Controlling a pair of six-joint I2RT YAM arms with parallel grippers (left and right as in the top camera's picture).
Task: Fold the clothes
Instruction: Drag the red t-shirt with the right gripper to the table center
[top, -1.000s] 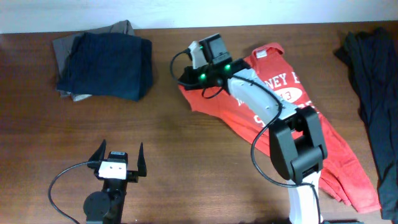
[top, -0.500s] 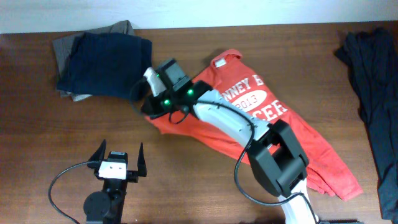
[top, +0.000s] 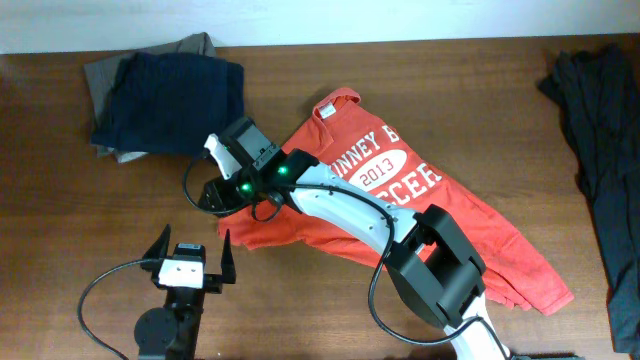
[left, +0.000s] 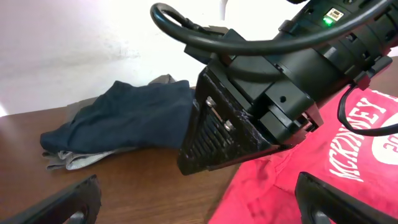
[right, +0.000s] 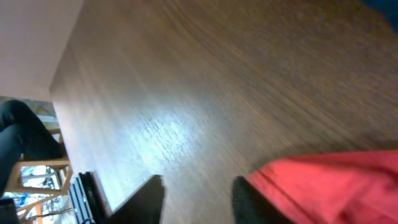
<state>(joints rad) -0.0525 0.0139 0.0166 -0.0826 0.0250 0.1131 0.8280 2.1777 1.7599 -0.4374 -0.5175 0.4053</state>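
My left pincer (top: 192, 252) and right pincer (right: 196, 194) both gape open — the right beside one red T-shirt (top: 400, 185) on the desk (top: 60, 220); one navy-and-grey folded pile (top: 170, 105), one dark heap (top: 600, 130).

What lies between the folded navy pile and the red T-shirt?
Bare table and the right gripper, at the edge of the red T-shirt; overhead and left wrist views show it.

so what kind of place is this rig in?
Probably a robotics lab bench, not a home: robot arms with trailing cables at a wooden table, a plain white wall, and a red T-shirt beside a folded navy pile.
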